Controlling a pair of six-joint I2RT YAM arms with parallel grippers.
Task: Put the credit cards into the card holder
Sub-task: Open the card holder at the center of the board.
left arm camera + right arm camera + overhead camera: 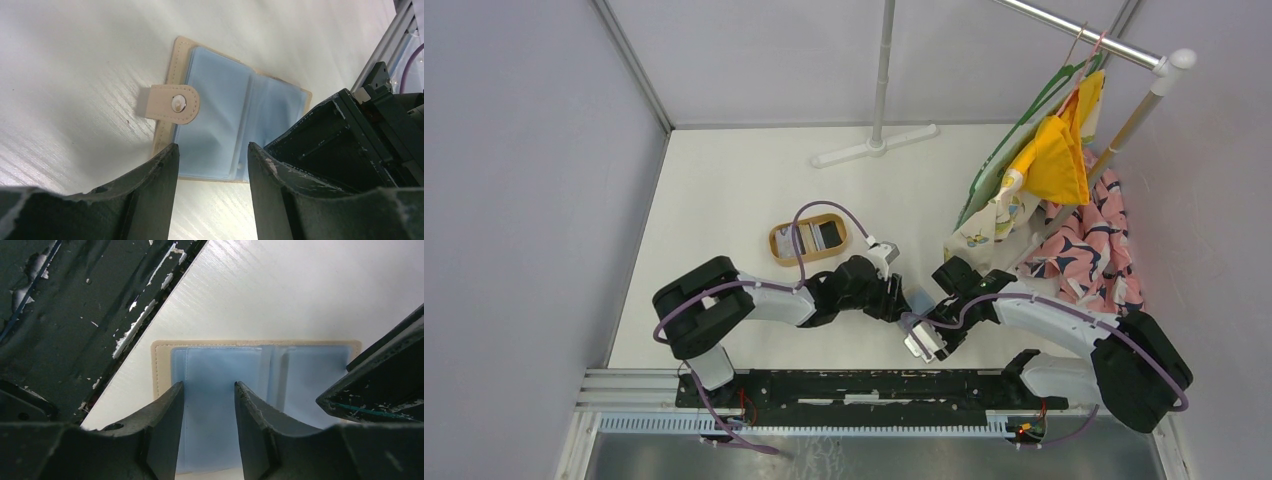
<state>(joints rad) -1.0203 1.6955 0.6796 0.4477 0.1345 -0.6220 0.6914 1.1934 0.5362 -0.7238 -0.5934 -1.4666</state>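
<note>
1. The card holder [916,297] lies opened flat on the table [724,190], near its front edge and about midway across
2. The left gripper [212,150] is at the holder's left and the right gripper [209,387] at its right, their tips facing each other over it
3. From the left wrist, the snap tab [175,103] is folded inward onto the sleeves [220,115]
4. The oval tray [776,243] sits behind and to the left of the holder, well apart from it, with the credit cards [828,234] lying in it
5. The stand foot [876,148] rests at the back centre
6. The clothes [1054,160] hang from the rail [1084,35] at the right rear
</note>
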